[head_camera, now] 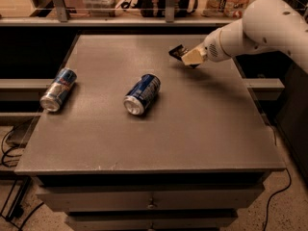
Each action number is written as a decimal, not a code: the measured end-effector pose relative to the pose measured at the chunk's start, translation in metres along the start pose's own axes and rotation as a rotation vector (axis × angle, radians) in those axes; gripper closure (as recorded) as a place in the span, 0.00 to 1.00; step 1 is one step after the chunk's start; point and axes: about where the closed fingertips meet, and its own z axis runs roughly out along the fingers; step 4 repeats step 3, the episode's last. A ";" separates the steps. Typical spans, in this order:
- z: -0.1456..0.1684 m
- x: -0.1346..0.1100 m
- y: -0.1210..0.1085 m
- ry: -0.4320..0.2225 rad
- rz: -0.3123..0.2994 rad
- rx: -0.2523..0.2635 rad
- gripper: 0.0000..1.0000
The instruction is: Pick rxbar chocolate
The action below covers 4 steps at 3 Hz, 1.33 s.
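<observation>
Gripper (191,57) above table's (192,129) far right half-covers rxbar chocolate (177,50).

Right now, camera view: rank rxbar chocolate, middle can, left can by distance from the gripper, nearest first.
The gripper sits over the far right part of the table.
1. rxbar chocolate, at the gripper's tip.
2. middle can, lying at table centre.
3. left can, lying by the left edge.
</observation>
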 end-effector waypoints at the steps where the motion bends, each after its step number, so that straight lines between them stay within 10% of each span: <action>1: -0.037 -0.041 0.012 -0.074 -0.072 0.014 1.00; 2: -0.095 -0.088 0.031 -0.159 -0.185 0.059 1.00; 4: -0.105 -0.097 0.035 -0.170 -0.205 0.068 1.00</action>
